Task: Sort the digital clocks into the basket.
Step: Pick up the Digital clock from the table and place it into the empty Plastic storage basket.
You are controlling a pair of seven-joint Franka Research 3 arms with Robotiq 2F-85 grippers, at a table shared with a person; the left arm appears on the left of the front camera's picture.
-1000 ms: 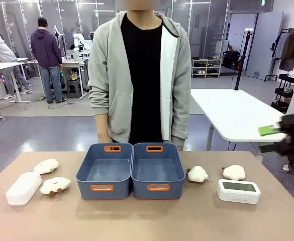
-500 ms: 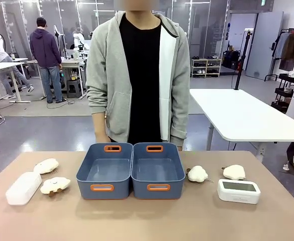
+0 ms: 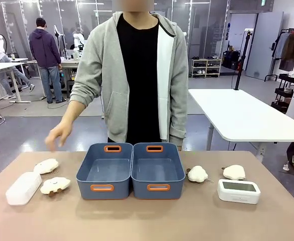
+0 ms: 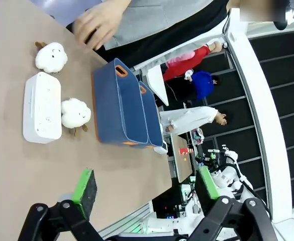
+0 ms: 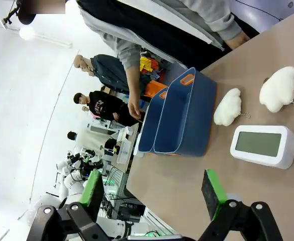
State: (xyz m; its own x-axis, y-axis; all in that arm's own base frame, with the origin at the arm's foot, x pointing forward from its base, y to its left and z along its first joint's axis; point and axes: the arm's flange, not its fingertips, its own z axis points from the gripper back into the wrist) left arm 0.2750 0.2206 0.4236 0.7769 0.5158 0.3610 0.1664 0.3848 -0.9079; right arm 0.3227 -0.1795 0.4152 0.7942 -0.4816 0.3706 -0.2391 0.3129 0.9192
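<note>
None is sorted: power strip point(image 3: 23, 188) is seen at 9 o'clock of the baskets point(image 3: 119, 193), clock point(image 3: 238, 191) at 3. Open and empty, left gripper point(image 4: 145, 185) and right gripper point(image 5: 152, 188) must likely be lowered onto them.

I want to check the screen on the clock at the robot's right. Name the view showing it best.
Right wrist view: the clock lies close, screen facing the camera. The front view shows it smaller, screen foreshortened. In the left wrist view the bins hide nearly all of it.
</note>
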